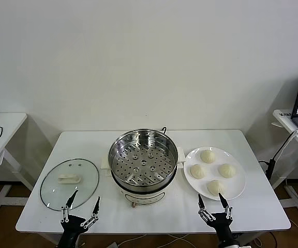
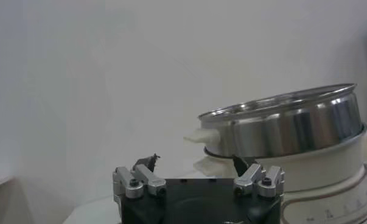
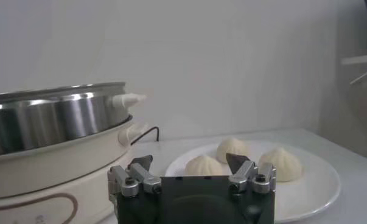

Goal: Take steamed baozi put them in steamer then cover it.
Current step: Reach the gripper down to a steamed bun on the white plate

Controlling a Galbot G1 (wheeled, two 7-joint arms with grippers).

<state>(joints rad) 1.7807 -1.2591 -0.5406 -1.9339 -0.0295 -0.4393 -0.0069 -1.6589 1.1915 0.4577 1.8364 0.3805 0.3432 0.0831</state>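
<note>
Start of loading: four buns [image 1: 214,171] sit on the plate [image 1: 240,192] beside the empty steamer [image 1: 143,157]; lid [image 1: 69,183] lies at left. Right gripper [image 1: 211,202], jaws wide, should descend squarely over the nearest bun and close gently; left gripper [image 1: 85,202] waits, jaws wide

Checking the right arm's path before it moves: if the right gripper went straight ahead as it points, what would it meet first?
Probably the white plate, then the nearest baozi; the open right gripper points at them.
</note>
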